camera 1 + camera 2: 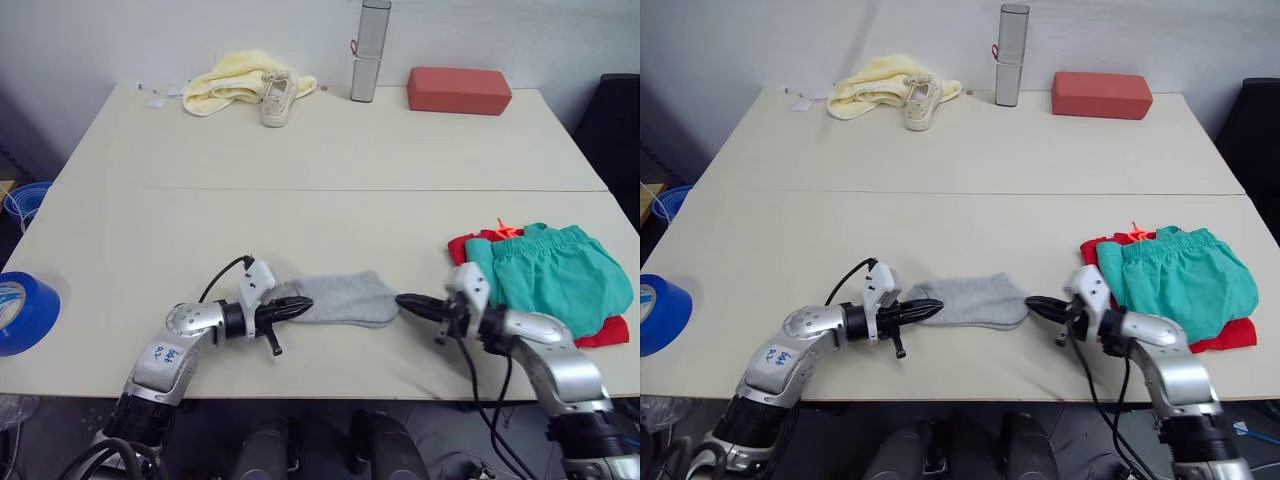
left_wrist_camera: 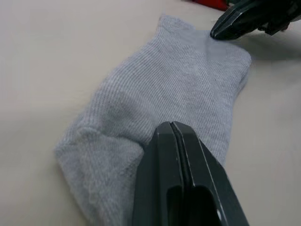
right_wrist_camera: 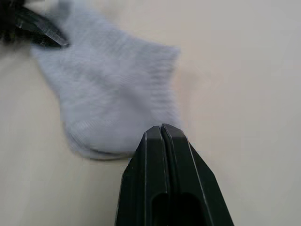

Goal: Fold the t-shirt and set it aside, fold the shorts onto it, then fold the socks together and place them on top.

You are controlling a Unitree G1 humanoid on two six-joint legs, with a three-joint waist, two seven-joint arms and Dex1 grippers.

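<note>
The grey socks lie flat on the table near its front edge, between my two grippers. My left gripper is shut, and its tip rests over the socks' left end. At the socks' right edge, my right gripper is shut too, its tip touching the cloth there. No cloth shows between either pair of fingers. The folded teal shorts sit on the folded red t-shirt at the right side of the table.
A blue tape roll stands at the table's left edge. Along the back are a pale yellow cloth, a small off-white shoe, a clear container and a red-brown block.
</note>
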